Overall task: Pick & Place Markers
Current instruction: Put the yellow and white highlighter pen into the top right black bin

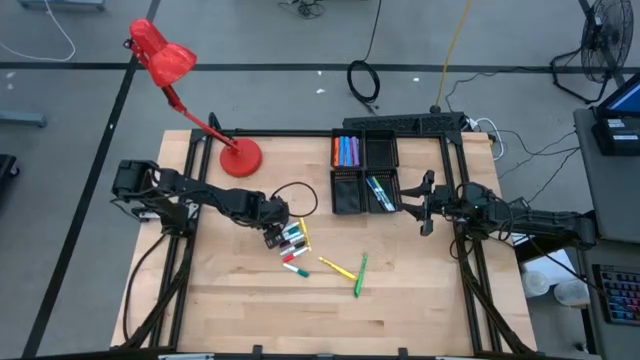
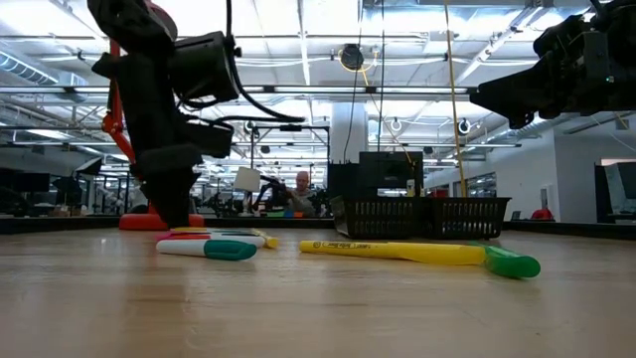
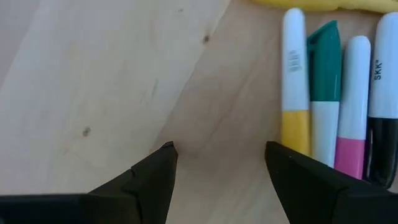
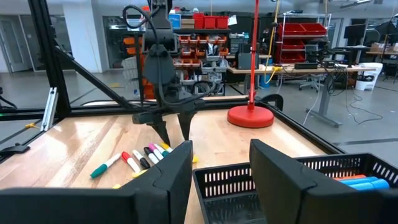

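On wood table (image 1: 420,300), left gripper (image 1: 275,236) spread empty beside markers (image 1: 292,243); right gripper (image 1: 426,203) spread over tray (image 1: 347,197)

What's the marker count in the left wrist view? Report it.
5: four side by side, yellow-banded, teal-capped, pink-banded, black-banded; one yellow across their ends. More may lie outside view.

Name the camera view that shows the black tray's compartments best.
The high view: it looks straight down into the black tray, showing all four compartments and the markers in them. The low view gives only its side wall; the right wrist view shows parts of two compartments; the left wrist view misses it.
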`<control>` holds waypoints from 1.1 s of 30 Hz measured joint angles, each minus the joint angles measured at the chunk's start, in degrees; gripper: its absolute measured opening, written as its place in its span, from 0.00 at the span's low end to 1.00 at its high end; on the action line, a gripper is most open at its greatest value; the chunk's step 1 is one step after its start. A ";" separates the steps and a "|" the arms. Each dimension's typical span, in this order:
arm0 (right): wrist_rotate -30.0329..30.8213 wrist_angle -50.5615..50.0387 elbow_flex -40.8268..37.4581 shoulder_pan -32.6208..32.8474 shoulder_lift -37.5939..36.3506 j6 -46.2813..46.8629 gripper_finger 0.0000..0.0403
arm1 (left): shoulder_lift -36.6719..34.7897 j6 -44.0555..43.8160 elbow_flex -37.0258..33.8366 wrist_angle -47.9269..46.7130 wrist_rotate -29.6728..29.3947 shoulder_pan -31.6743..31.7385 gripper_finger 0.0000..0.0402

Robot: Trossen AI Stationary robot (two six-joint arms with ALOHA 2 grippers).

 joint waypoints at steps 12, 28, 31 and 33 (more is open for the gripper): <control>0.02 0.00 -0.02 -0.02 -0.02 0.00 0.36 | -5.74 -0.05 -0.11 -2.29 -0.63 0.02 0.62; 0.01 0.09 0.00 0.00 -0.01 -0.02 0.36 | -3.81 0.14 -0.04 6.21 -2.13 -3.89 0.62; 0.02 -0.09 0.00 -0.02 0.13 0.00 0.36 | -2.43 0.18 -0.08 6.60 -2.19 -3.85 0.62; 0.02 0.06 0.00 0.00 0.25 0.00 0.36 | -1.64 0.16 -0.07 6.96 -2.14 -3.72 0.62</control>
